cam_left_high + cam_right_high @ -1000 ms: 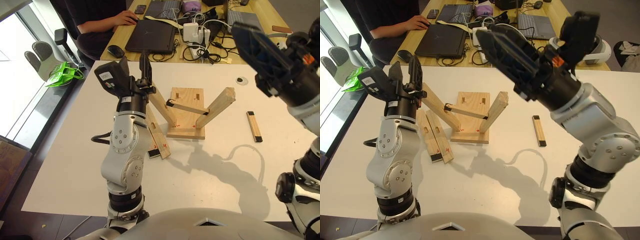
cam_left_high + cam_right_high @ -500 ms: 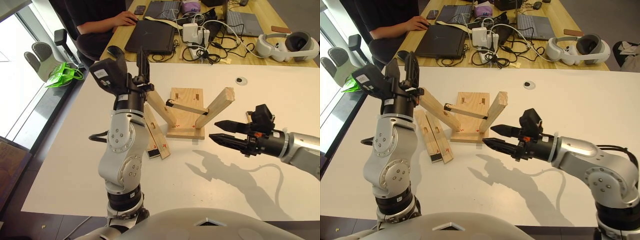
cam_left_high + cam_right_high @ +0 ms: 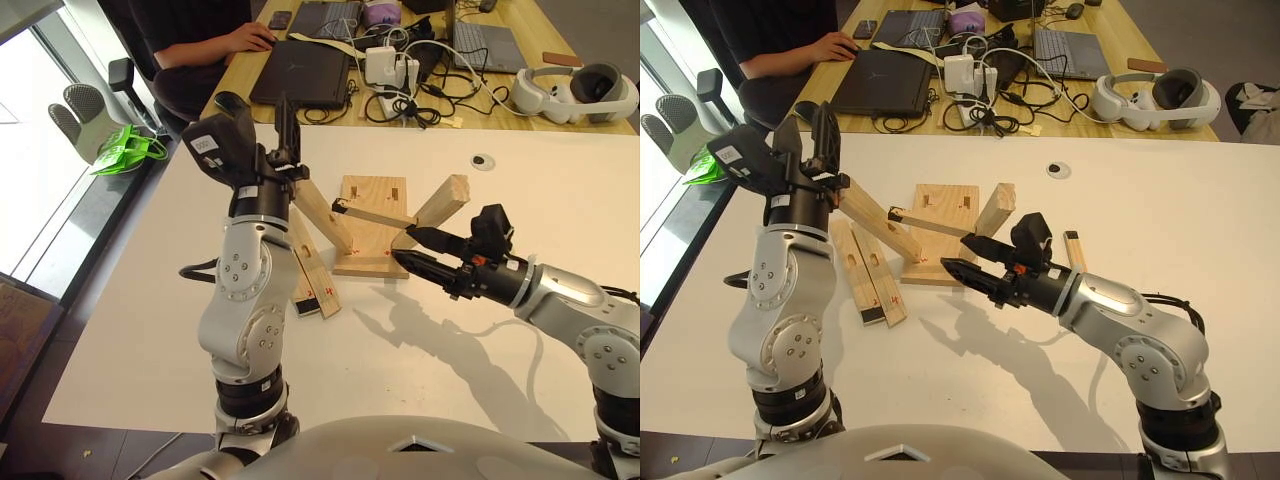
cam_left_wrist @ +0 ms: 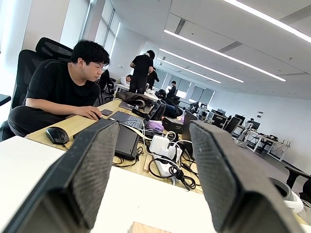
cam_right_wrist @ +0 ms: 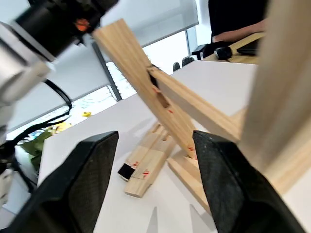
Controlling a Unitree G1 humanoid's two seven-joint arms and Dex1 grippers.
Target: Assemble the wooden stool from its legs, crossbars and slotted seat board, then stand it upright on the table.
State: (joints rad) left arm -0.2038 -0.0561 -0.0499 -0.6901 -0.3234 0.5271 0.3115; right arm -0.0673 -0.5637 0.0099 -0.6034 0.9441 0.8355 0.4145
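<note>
The slotted seat board [image 3: 375,190] lies flat on the white table [image 3: 150,330]. Two wooden legs stand tilted in it, the left leg [image 3: 325,215] and the right leg [image 3: 450,195], joined by a crossbar [image 3: 370,214]. Two more legs [image 3: 312,278] lie side by side to the left of the board. A loose crossbar [image 3: 1073,248] lies to the right, partly behind my right arm. My right gripper [image 3: 410,250] is open, well above the table by the right leg and the crossbar's right end. My left gripper [image 3: 810,140] is open and empty, fingers pointing forward beside the left leg's top.
Behind the table runs a wooden desk with laptops [image 3: 300,75], cables and a charger [image 3: 390,65], a mouse [image 3: 231,101] and a headset [image 3: 575,90]. A person sits at that desk. A small round disc [image 3: 484,160] lies on the table's far side.
My right arm has come down from high in front of the camera to beside the stool's right leg, still well above the table. The left arm has barely moved.
</note>
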